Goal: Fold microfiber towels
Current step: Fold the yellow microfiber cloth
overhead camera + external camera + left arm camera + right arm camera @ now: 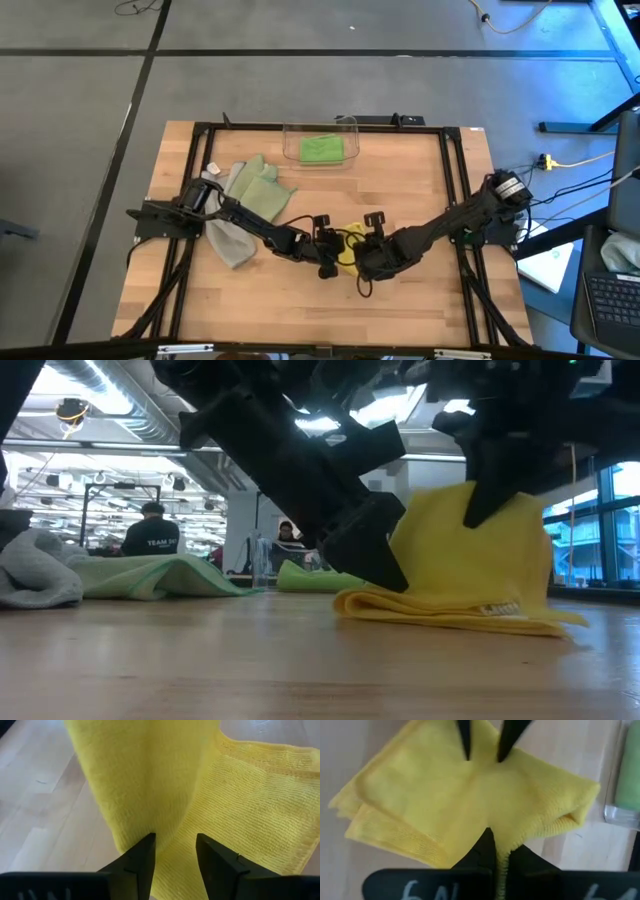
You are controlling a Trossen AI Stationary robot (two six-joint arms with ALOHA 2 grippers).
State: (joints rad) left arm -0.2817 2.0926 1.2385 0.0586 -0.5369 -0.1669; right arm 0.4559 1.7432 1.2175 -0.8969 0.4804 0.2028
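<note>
The yellow towel (349, 247) lies folded at the table's middle, and one part of it (470, 545) is raised off the flat layers (450, 612). Above it my right gripper (496, 851) is shut on its hemmed edge. My left gripper (175, 852) comes in from the table's left, slanting down, open, with its tips at the foot of the raised part. A pale sage towel (262, 190) and a grey towel (232, 243) lie heaped under my left arm. A bright green towel (322, 149) lies in the clear bin. My left gripper is open. One fingertip (149, 841) lies against the foot of the raised fold (145, 795), and the other (205, 842) is over the flat layer. The fingers slant down from the table's left. My right gripper pinches the towel's hemmed edge (502, 862) between its two shut fingers, coming from above and slanting down. The edge runs along the fingers. The held part is lifted, and the remaining layers (395, 820) lie on the table.
The clear bin (320, 140) stands at the far edge, in the middle. Bare wood lies near the front edge (300, 310) and at the right (440, 190). People show in the room beyond the table (150, 530).
</note>
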